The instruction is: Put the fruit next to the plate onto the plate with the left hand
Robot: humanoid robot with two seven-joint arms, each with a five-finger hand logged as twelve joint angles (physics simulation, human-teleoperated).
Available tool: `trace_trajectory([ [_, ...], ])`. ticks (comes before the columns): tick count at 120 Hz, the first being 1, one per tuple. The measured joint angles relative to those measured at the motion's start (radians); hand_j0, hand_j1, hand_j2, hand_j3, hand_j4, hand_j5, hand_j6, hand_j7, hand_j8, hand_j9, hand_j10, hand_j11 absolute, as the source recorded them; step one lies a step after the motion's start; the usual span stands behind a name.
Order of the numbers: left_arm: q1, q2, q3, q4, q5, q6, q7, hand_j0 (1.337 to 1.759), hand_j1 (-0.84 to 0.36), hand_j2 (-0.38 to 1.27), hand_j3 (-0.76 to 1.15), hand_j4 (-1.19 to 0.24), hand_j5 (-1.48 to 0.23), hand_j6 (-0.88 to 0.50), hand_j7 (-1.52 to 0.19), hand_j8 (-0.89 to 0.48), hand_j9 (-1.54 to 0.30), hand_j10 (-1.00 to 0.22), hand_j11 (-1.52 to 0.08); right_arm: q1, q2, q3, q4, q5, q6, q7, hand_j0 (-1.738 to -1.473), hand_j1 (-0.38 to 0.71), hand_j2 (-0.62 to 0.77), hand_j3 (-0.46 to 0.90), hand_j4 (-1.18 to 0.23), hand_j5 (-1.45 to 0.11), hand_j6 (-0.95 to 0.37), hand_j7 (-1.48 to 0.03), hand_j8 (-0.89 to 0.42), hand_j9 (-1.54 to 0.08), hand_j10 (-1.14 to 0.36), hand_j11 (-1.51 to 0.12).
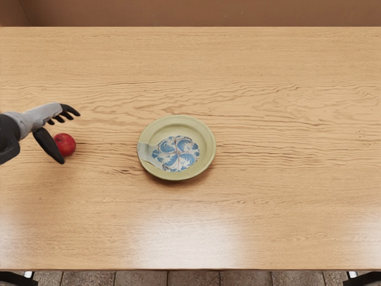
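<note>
- You have a wooden table (268, 77) carrying 2 things.
- A pale green plate (177, 121) with a blue pattern sits near its middle.
- A red apple (66, 143) lies well left of it.

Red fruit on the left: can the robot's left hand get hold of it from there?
Probably yes. The left hand is right beside the red fruit, fingers spread, thumb at its left side, holding nothing. Nothing lies between them; the plate sits apart to the right.

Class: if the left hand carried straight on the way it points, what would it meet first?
Likely the red fruit, just beyond the open left hand; depth is unclear, so it might pass over.
</note>
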Motion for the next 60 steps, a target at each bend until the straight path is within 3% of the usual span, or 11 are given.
trace_trajectory([
  [13, -0.08, 0.003, 0.09, 0.001, -0.005, 0.0, 0.0, 1.658, 0.06, 0.05, 0.0, -0.25, -0.32, -0.25, -0.32, -0.25, -0.32, -0.25, -0.32, 0.0, 0.0, 0.0, 0.0, 0.0, 0.0, 0.0, -1.658, -0.31, -0.01, 0.0, -0.04, -0.05, -0.04, -0.05, -0.04, -0.05, -0.03, -0.05],
  [38, -0.124, 0.005, 0.197, 0.01, -0.01, -0.001, 0.0, 1.658, 0.06, 0.05, 0.0, -0.25, -0.32, -0.25, -0.32, -0.25, -0.32, -0.25, -0.32, 0.0, 0.0, 0.0, 0.0, 0.0, 0.0, 0.0, -1.658, -0.31, -0.01, 0.0, -0.04, -0.05, -0.04, -0.05, -0.04, -0.05, -0.03, -0.05],
  [60, -0.154, 0.02, 0.227, 0.027, -0.009, 0.013, 0.0, 1.658, 0.06, 0.05, 0.0, -0.25, -0.32, -0.25, -0.32, -0.25, -0.32, -0.25, -0.32, 0.0, 0.0, 0.0, 0.0, 0.0, 0.0, 0.0, -1.658, -0.31, -0.01, 0.0, -0.04, -0.05, -0.04, -0.05, -0.04, -0.05, -0.03, -0.05],
])
